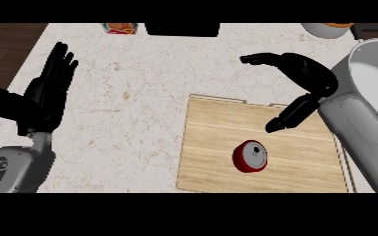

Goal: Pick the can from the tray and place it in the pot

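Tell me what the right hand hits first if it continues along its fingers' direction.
Likely nothing: the right hand points left over bare speckled counter. The red metal can on the wooden tray lies below that line. Height is unclear.

We note the tray (221,145) as pale wood, grain running across, matt. Can (250,156): red glossy side, silvery metal top. Counter (140,90) looks like speckled stone, smooth. Both hands, left (48,92) and right (306,80), show black with a slight sheen.
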Robot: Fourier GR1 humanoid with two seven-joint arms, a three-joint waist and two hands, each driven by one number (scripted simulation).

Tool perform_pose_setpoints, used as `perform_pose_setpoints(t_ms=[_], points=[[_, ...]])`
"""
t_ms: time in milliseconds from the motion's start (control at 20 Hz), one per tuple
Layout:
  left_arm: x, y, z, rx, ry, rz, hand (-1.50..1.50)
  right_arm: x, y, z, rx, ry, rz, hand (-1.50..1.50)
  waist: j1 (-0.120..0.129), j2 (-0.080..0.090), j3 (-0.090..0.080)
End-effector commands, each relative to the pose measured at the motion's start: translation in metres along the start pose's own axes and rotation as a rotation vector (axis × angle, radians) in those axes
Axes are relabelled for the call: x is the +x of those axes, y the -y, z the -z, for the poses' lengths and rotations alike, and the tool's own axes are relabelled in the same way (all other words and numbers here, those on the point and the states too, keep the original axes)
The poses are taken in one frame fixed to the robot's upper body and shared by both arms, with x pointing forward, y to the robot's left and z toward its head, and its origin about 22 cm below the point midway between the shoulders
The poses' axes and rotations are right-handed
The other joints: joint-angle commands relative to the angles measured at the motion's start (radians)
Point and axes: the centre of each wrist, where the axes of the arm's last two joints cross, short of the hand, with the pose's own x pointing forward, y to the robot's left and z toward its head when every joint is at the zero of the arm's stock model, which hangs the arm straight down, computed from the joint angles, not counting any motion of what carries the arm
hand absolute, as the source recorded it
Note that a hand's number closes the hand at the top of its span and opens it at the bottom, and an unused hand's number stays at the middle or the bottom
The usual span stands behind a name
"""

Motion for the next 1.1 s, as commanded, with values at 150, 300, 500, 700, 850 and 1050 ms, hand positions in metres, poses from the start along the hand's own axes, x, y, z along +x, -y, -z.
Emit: perform_pose_setpoints(t_ms=[150,300,500,700,850,1050], points=[[0.006,-0.004,0.006,0.028,-0.012,0.0,0.0,0.042,0.026,0.029,0.418,-0.073,-0.089,-1.5,-0.033,-0.014,-0.002],[0.015,0.0,0.0,0.014,-0.025,-0.01,0.0,0.053,0.023,0.036,0.575,-0.163,-0.194,-1.5,-0.015,-0.016,-0.001],[0.001,-0.002,-0.006,0.032,-0.021,-0.007,0.0,0.07,0.009,0.055,0.721,-0.206,-0.337,-1.5,-0.029,-0.015,-0.002],[-0.001,-0.006,-0.009,0.037,-0.03,0.011,0.0,0.066,-0.033,0.057,0.817,-0.234,-0.401,-1.5,-0.039,-0.017,-0.002],[0.018,-0.012,-0.014,0.031,-0.019,0.006,0.0,0.06,-0.042,0.059,0.864,-0.284,-0.431,-1.5,-0.031,-0.016,-0.002],[0.005,0.011,-0.011,0.053,-0.036,-0.016,0.0,0.07,-0.071,0.039,0.869,-0.279,-0.399,-1.5,-0.05,-0.017,-0.002]])
